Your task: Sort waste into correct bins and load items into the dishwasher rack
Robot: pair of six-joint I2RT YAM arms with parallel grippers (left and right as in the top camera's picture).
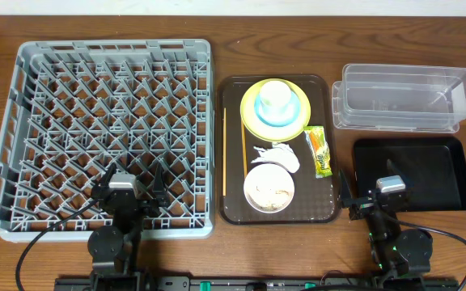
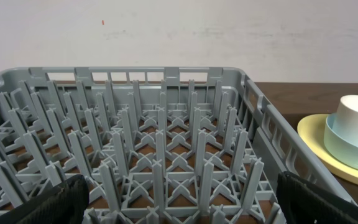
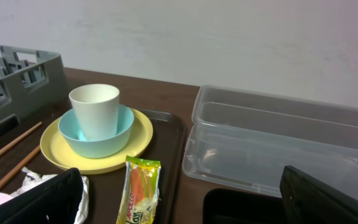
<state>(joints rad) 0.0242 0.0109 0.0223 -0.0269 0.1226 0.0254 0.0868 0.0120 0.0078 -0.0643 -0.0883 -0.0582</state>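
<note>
The grey dishwasher rack fills the left. My left gripper hovers open over its near edge, nothing between the fingers. On the brown tray, a white cup stands in a light blue dish on a yellow plate. In front lie a crumpled tissue, a white bowl with food scraps, a green-and-orange wrapper and chopsticks. My right gripper is open beside the tray's right edge.
A clear tub sits at the back right, with a black tray just in front of it. The brown tray lies between the rack and these bins. Both arm bases stand at the near table edge.
</note>
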